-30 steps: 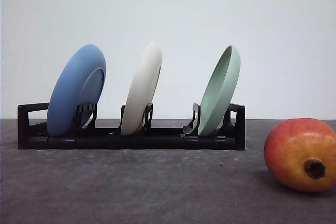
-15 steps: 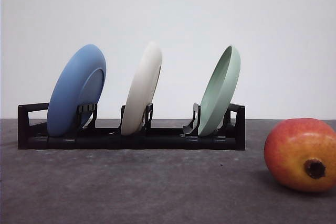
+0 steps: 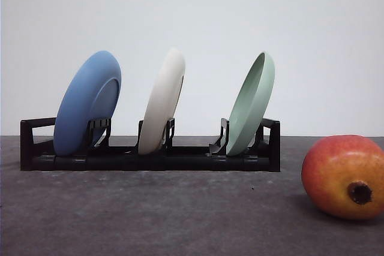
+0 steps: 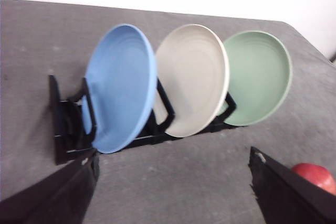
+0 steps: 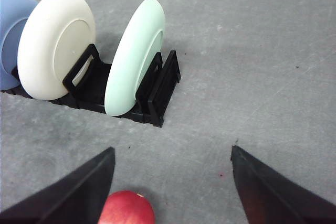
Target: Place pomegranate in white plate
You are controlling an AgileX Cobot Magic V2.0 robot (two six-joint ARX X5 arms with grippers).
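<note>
Both grippers open; pomegranate (image 5: 126, 208) lies beside right gripper's (image 5: 173, 184) finger.

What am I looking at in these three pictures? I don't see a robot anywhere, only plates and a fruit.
The robot has two arms, and three cameras. One camera looks forward over the grey table. It shows a black rack with three plates standing on edge: a blue plate, the white plate and a green plate. The pomegranate lies apart, to the right. The other two cameras sit on the wrists. The dark wedges at their lower edge are fingers: the left gripper and the right gripper. Both are open and hold nothing. The fruit lies near the right one.
</note>
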